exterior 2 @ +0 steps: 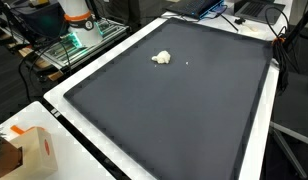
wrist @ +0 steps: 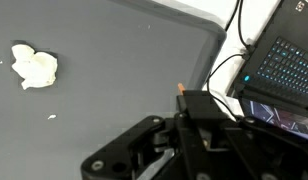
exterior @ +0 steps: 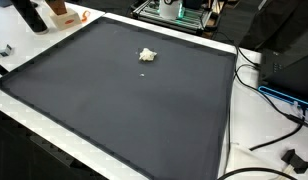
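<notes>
White crumpled lump (wrist: 34, 68), dark mat (wrist: 124, 60), laptop (wrist: 290, 68) beside

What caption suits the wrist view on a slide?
The gripper hovers above a dark mat, apart from a small white crumpled lump; a laptop sits beside the mat.

A broad dark grey rubber mat (exterior: 124, 100) covers a white rectangular tabletop (exterior: 234, 100) under even indoor light. In an exterior view, black cables (exterior: 274, 140) trail at four o'clock and a metal rack of green-lit electronics (exterior: 179, 10) stands at twelve. In the wrist view, an open black laptop with a blue-lit keyboard (wrist: 284, 65) sits at two o'clock.
</notes>
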Motion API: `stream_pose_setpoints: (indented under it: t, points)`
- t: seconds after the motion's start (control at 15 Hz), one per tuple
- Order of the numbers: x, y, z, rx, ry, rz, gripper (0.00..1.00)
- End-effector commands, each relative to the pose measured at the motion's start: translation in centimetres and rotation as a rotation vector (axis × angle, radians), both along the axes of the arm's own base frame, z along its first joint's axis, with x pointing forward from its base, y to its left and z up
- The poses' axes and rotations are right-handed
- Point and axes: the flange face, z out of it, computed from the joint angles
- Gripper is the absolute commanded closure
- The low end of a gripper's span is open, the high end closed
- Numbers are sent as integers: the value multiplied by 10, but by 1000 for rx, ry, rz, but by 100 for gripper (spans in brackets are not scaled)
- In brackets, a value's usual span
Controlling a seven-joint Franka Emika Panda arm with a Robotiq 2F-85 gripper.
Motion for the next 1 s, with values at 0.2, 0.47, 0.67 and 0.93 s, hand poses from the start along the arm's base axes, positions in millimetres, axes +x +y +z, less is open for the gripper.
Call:
stream_pose_setpoints:
  t: [0.2, 0.47, 0.67, 0.93]
  points:
    - [0, 0, 1, 0, 1, 0, 87]
    - [32, -23, -3, 60, 12, -64, 97]
    - [62, -52, -11, 110, 0, -136, 97]
    - [100, -90, -33, 179, 6, -198, 97]
